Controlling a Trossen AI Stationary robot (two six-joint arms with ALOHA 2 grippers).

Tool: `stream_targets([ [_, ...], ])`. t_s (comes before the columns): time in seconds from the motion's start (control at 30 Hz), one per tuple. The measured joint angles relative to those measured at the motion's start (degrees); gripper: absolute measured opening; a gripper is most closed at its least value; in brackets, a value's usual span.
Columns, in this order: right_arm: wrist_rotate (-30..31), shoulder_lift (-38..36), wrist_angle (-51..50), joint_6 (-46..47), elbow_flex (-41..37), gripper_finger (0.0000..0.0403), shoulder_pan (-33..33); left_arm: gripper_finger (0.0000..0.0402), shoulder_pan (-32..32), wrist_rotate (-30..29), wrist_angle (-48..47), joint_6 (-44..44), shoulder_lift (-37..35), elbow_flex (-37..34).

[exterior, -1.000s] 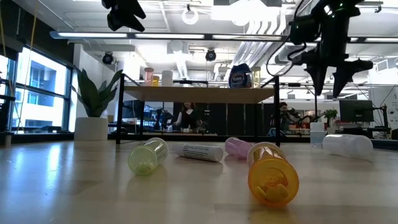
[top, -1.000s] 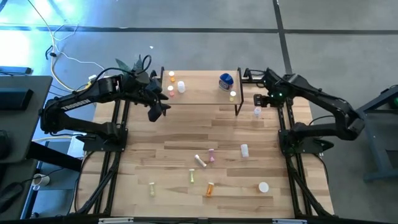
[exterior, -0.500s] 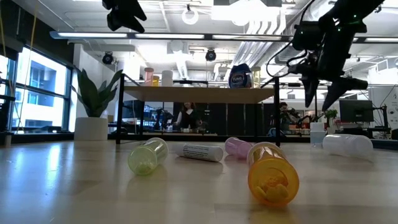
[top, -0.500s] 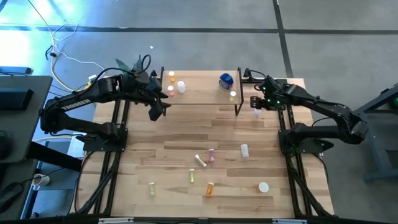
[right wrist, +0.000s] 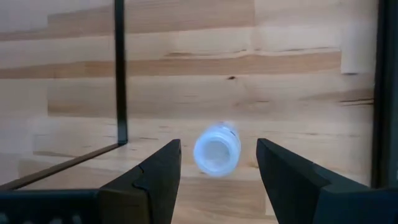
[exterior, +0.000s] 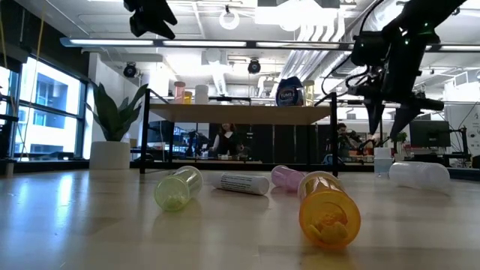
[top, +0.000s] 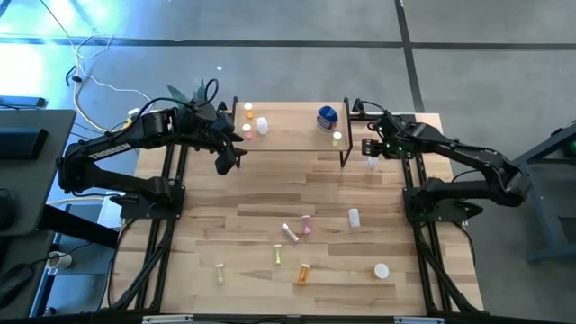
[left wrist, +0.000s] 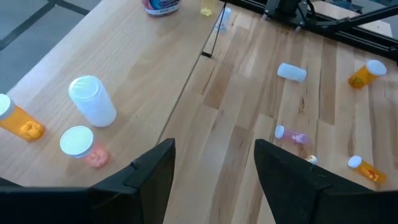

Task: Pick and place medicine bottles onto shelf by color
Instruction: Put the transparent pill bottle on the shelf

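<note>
The shelf (top: pixel 288 135) stands at the table's far middle on thin black legs. On it stand orange (top: pixel 248 110), white (top: pixel 262 126), pink (top: pixel 247 133), blue (top: pixel 327 117) and yellow (top: pixel 337 138) medicine bottles. My right gripper (top: pixel 370 151) hangs open, pointing steeply down, just above a white bottle (right wrist: pixel 216 149) that stands upright on the table (top: pixel 270 193) beside the shelf's right legs. Its fingertips are still above the bottle's top without touching. My left gripper (top: pixel 225 158) hovers open, high over the shelf's left end, with nothing between its fingers.
Several bottles lie on the near half of the table: white (top: pixel 354 217), pink (top: pixel 307 224), cream (top: pixel 290 233), yellow (top: pixel 278 256), orange (top: pixel 304 273), yellow-green (top: pixel 220 273) and white (top: pixel 382 270). A potted plant (exterior: pixel 112 124) stands at the far left. A shelf leg (right wrist: pixel 119 74) rises beside my right gripper.
My right gripper has come down toward the upright white bottle beside the shelf and tipped to point more steeply down; it stays open.
</note>
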Motion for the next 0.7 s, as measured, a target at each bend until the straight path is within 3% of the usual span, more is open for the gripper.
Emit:
stream_targets([
  [0.7, -1.8, 0.3, 14.5, 3.0, -11.1, 0.0199, 0.1, 0.0207, 0.0, 0.0, 0.0, 0.4, 0.0, 0.0],
])
